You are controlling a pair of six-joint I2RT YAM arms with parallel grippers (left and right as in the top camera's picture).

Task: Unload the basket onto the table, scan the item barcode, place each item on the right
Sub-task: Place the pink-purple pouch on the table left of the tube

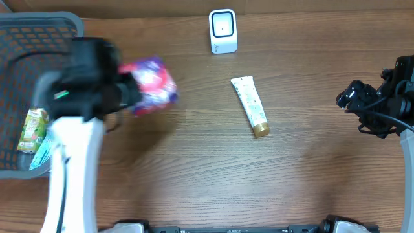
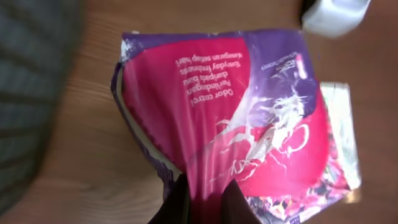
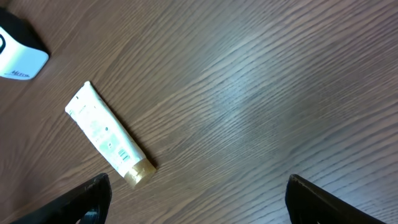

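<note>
Left tool (image 2: 202,196): fingers together, clamped on one edge of a pink-and-purple pouch (image 2: 236,118). The pouch is held off the desk (image 1: 194,168), just beside the basket (image 1: 39,22) at the left and well apart from the white scanner (image 1: 223,30) at the far edge. Right tool (image 3: 198,186): fingers wide apart, holding nothing, at the right side of the desk.

Step in hand, as judged: set the pouch down on the desk.

1. Locate the barcode. None shows on the printed face seen by the left wrist camera, so it probably lies on the opposite face or near an edge. Which face looks toward the scanner cannot be told.
2. Bring the pouch down to the clear middle of the desk.
3. Turn the wrist until the pouch is level with the desk. The pouch looks like soft film pinched at one edge only, so it may sag or curl. A flat face should read best.
4. Slow down before letting go. The overhead view shows the arm and pouch blurred, and a code presented that way is likely to fail.
5. Route the pouch clear of the white tube (image 1: 250,105) lying on the desk near the scanner.
</note>
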